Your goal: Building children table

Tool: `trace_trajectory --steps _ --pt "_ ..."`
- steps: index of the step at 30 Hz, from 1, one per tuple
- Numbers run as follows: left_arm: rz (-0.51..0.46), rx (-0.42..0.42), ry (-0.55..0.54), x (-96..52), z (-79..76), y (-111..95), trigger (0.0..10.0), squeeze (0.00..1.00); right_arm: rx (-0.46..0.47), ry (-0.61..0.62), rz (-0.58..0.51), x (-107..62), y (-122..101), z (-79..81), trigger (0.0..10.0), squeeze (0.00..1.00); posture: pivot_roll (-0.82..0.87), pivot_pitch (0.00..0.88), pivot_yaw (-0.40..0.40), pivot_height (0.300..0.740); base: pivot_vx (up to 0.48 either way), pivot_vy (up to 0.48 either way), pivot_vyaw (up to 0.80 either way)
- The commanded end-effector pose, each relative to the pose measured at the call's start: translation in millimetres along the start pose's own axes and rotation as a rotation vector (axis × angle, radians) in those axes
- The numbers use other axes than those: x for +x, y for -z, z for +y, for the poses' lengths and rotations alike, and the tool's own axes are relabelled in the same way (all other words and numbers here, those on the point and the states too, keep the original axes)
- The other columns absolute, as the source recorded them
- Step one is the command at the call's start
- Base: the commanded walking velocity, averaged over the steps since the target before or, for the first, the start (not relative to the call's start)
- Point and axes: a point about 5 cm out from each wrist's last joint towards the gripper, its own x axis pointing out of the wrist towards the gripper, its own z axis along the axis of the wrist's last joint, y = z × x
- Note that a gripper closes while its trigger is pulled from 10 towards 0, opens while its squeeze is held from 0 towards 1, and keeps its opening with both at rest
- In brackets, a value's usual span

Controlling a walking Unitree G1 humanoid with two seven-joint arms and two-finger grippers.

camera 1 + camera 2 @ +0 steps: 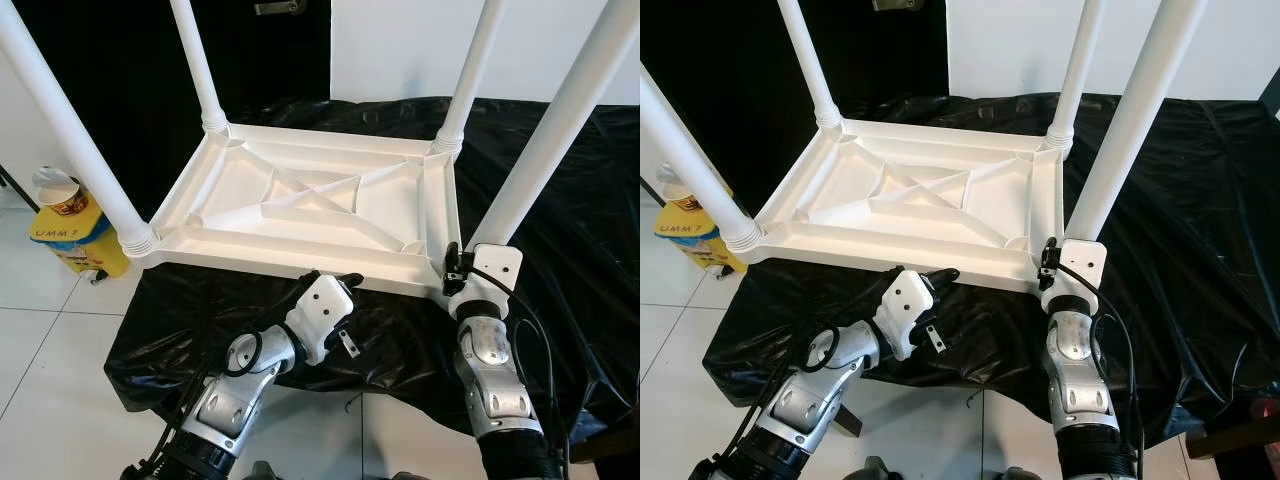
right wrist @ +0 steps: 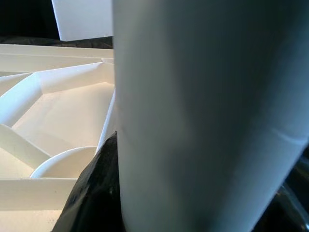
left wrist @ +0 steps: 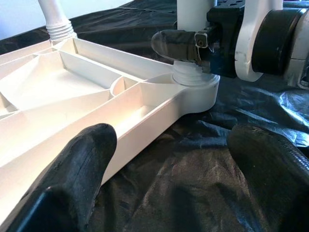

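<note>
1. Nearest the head camera are the two silver arms, reaching forward to the near edge of the upturned tabletop [image 1: 300,200], which lies underside up on a black sheet [image 1: 560,200] covering a low support.

2. Four white legs rise from the corners: near left leg [image 1: 70,140], far left leg [image 1: 197,65], far right leg [image 1: 470,75], and near right leg [image 1: 560,130]. Lying inverted, the tabletop keeps its sockets facing up, which likely explains the placement.

3. At the base of the near right leg, the right gripper [image 1: 455,268] has its black fingers closed around the leg just above the corner socket; the left wrist view shows a finger [image 3: 176,44] pressed against the leg's threaded collar. My reading is that this leg is being seated or tightened.

4. Beside the near edge, the left gripper [image 1: 335,285] hovers with fingers spread wide and nothing between them, one fingertip [image 3: 91,159] close to the tabletop's rim, probably ready to steady it.

5. Room is tight near the gripped corner, where the sheet bunches. To the left, bare floor tiles [image 1: 40,340] and a yellow container [image 1: 75,225] sit near the near left leg.
</note>
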Motion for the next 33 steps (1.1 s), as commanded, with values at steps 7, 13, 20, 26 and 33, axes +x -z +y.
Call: trace_trajectory --steps 7,13,20,26,33 --pt "0.016 0.001 0.006 0.8 -1.1 3 10.0 0.00 -0.030 0.019 0.089 -9.1 17 -4.1 10.0 0.00 0.03 0.066 0.006 0.740 0.000 0.000 0.00" --pt "0.015 0.004 0.001 0.9 -1.2 3 10.0 0.00 -0.030 0.004 0.071 -10.5 14 -0.1 10.0 0.00 0.03 0.069 0.005 0.740 0.000 0.000 0.00" --pt "0.017 0.008 0.001 0.6 -2.0 4 10.0 0.00 -0.020 -0.022 0.036 -11.6 10 2.3 10.0 0.00 0.03 0.070 0.005 0.740 0.000 0.000 0.00" --pt "0.021 0.011 0.003 -0.3 -2.7 5 10.0 0.00 0.011 -0.090 -0.006 -15.6 4 1.2 10.0 1.00 0.02 0.068 0.002 0.740 0.000 0.000 0.00" --pt "0.025 0.026 0.003 -0.9 -1.6 5 10.0 0.00 0.022 -0.174 -0.041 -20.4 -1 -12.2 10.0 0.19 0.02 0.068 0.002 0.740 0.000 0.000 0.00"
